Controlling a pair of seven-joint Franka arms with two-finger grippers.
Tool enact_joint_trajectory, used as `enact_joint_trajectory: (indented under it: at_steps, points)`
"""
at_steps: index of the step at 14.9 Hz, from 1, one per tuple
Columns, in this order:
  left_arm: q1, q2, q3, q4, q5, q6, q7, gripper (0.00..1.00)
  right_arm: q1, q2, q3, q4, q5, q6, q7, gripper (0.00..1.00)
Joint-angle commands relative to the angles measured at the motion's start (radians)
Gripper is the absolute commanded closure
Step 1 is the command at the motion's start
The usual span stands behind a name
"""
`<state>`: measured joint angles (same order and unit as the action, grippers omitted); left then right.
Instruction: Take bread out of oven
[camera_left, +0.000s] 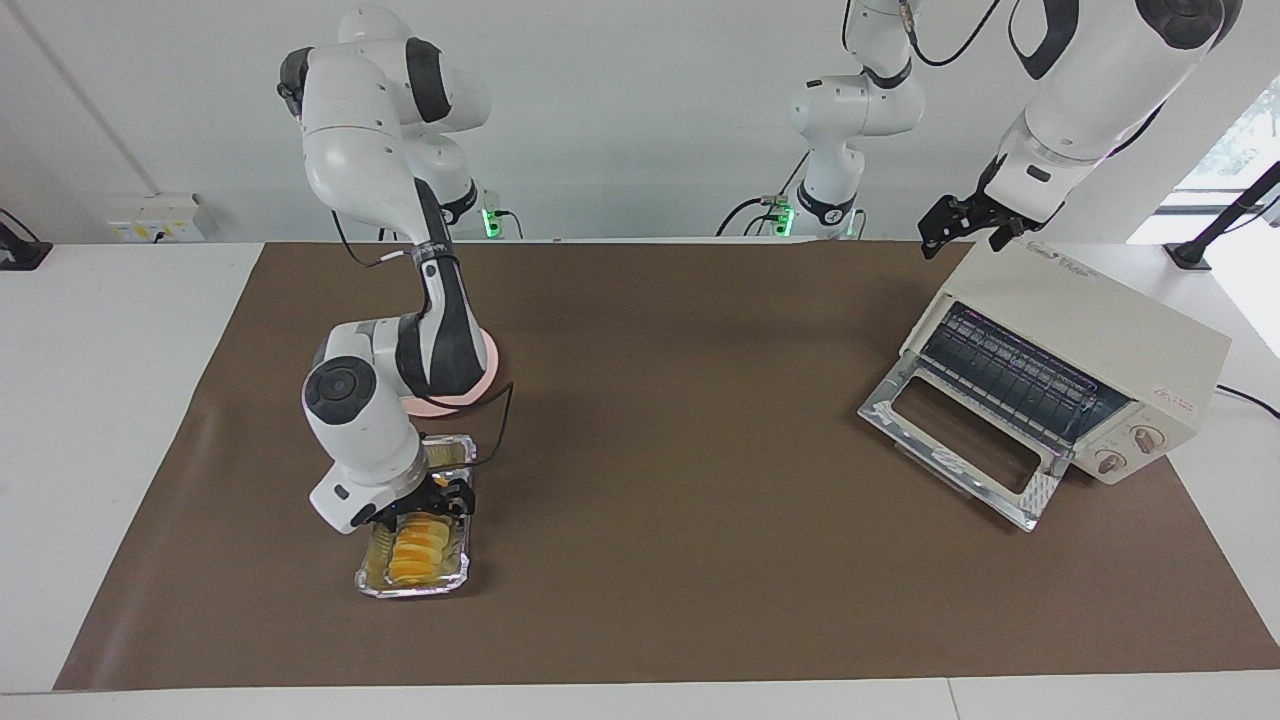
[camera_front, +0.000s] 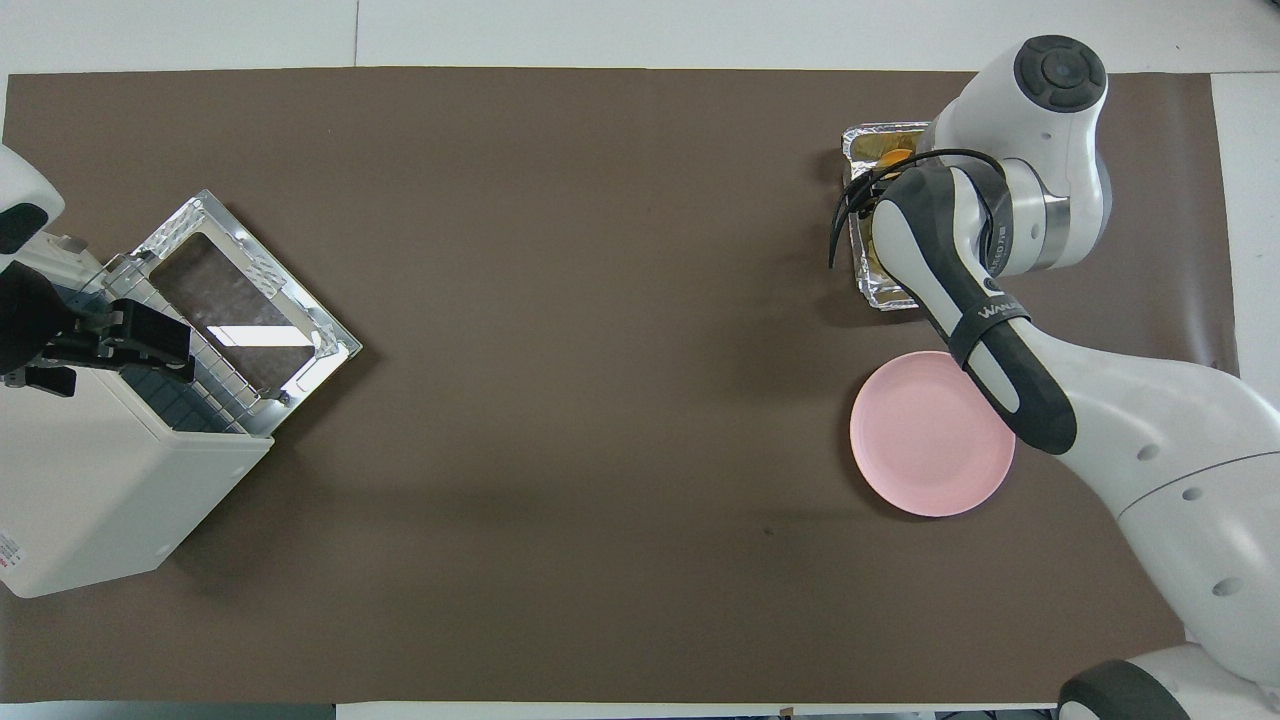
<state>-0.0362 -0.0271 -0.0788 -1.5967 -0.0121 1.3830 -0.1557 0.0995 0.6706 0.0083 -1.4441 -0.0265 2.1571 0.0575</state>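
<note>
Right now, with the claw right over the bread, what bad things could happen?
1. The right claw hangs open just above the bread in the foil tray. If it comes down off-centre, it might squash the loaf or crumple the thin foil.
2. The tray looks light, so a lift might drag it along with the bread.
3. The pink plate sits close beside the right arm, so a swing might bump it.
</note>
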Motion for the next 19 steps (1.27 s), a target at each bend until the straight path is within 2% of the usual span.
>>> enact_joint_trajectory:
  at_steps: [1, 2, 3, 4, 12, 16, 19]
  points:
    - [0.015, -0.03, -0.009, -0.031, -0.016, 0.021, 0.005, 0.0, 0.0, -0.052, 0.004, -0.065, -0.016, 0.03, 0.031, 0.0]
    - [0.015, -0.03, -0.01, -0.031, -0.016, 0.021, 0.005, 0.0, 0.0, -0.052, 0.004, -0.065, -0.018, 0.035, 0.036, 0.21]
    - [0.015, -0.03, -0.009, -0.031, -0.016, 0.019, 0.005, 0.0, 0.0, -0.052, 0.004, -0.065, -0.018, 0.032, 0.036, 0.71]
    - [0.015, -0.03, -0.009, -0.031, -0.016, 0.019, 0.005, 0.0, 0.0, -0.052, 0.004, -0.064, -0.016, 0.029, 0.036, 1.0]
    - [0.015, -0.03, -0.009, -0.031, -0.016, 0.021, 0.005, 0.0, -0.014, -0.055, 0.004, -0.039, -0.015, 0.006, 0.03, 1.0]
    - [0.015, -0.03, -0.009, -0.031, -0.017, 0.019, 0.005, 0.0, -0.008, -0.069, 0.004, 0.036, -0.016, -0.117, 0.028, 1.0]
    - [0.015, -0.03, -0.009, -0.031, -0.016, 0.021, 0.005, 0.0, -0.003, -0.124, 0.004, 0.034, -0.016, -0.181, 0.028, 1.0]
